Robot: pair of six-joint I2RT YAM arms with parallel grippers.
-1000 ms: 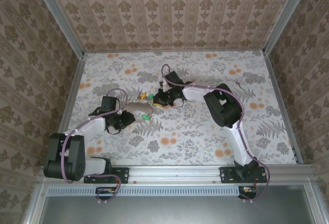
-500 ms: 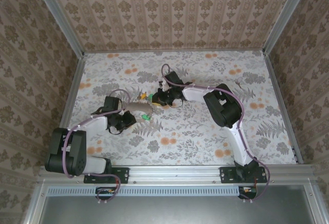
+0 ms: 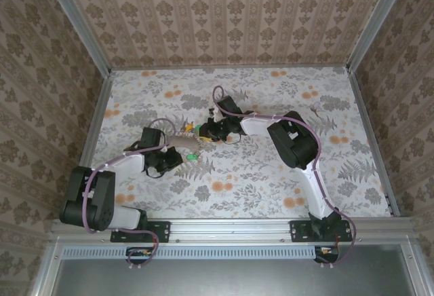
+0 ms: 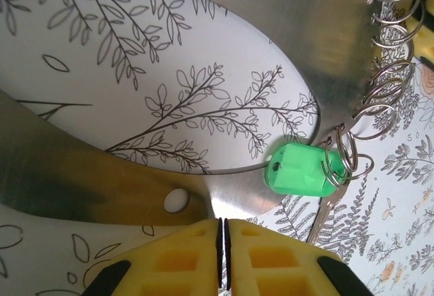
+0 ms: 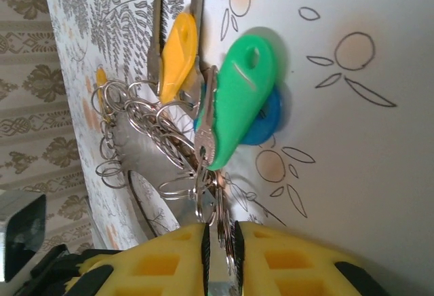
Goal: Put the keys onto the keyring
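While the left pincer (image 4: 222,242) is nearly shut but empty at the keyring's edge, the right pincer (image 5: 218,248) nips the wire loops of the keys (image 5: 241,99) just beside it on the bench (image 3: 271,174); threading seems in hand, next sliding a loop onto the ring

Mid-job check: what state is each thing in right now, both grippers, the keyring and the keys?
left gripper: nearly shut but empty, at the keyring's flat edge.
right gripper: shut on split rings of the key bunch.
keyring: several rings threaded along it.
green-headed key: hanging by rings at the keyring's edge.
yellow-headed key: flat on the table.
green tag: lying over a blue tag.
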